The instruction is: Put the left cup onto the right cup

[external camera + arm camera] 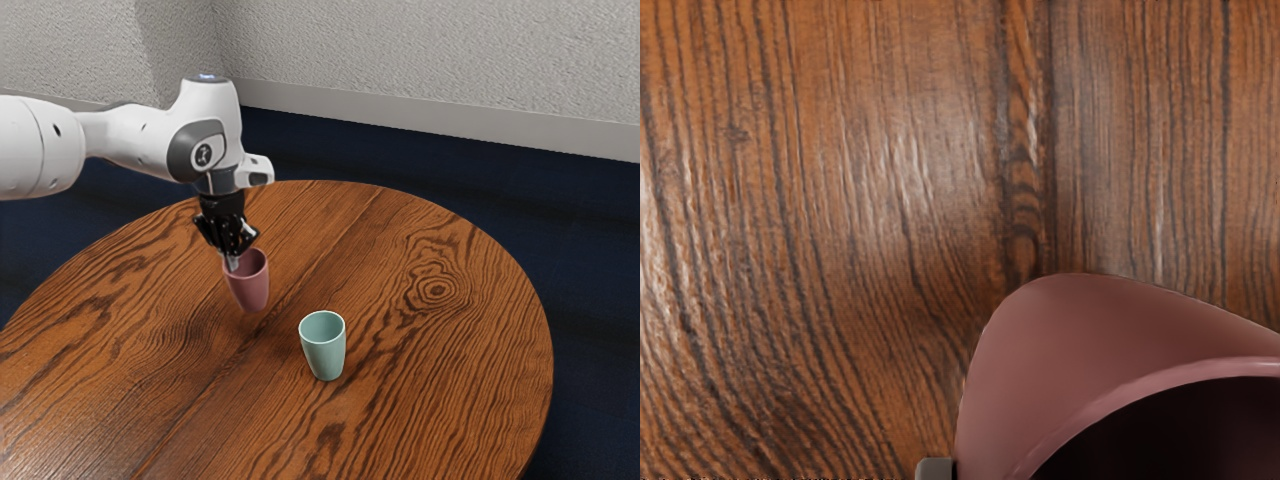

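A dusty pink cup (249, 283) hangs tilted just above the round wooden table (420, 250), toward the exterior view's left. My black gripper (234, 262) is shut on its rim, one finger inside and one outside. A pale green cup (323, 344) stands upright on the table, a short way to the exterior view's right and nearer the front edge than the pink cup. In the wrist view the pink cup (1110, 370) looms large right under my hand, with its dark inside showing, over bare wood grain (820, 230).
The table's rim curves round at the exterior view's right and back. Dark blue carpet (560, 200) surrounds it, and a pale wall with a skirting board (430, 115) runs behind.
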Robot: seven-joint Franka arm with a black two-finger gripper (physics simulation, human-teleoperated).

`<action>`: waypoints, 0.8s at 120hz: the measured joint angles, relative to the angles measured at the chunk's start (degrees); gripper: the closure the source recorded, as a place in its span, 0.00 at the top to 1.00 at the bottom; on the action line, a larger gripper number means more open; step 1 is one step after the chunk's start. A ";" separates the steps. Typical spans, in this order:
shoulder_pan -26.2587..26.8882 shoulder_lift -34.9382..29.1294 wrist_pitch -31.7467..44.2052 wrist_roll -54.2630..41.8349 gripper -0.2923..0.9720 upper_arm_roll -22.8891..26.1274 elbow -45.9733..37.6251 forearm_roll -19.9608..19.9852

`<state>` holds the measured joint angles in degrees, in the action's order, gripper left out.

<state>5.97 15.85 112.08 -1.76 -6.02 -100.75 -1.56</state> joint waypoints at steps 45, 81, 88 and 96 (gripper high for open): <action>1.80 -3.16 -2.74 -0.09 0.15 0.01 -0.55 -0.07; 3.00 -5.87 -4.09 -0.14 0.15 0.37 -1.42 -0.13; 3.17 -6.39 -4.34 -0.16 0.15 0.39 -1.53 -0.14; 3.47 -6.89 -4.69 -0.17 0.15 0.40 -1.57 -0.15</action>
<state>9.44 8.96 107.39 -1.93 -5.62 -102.31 -1.71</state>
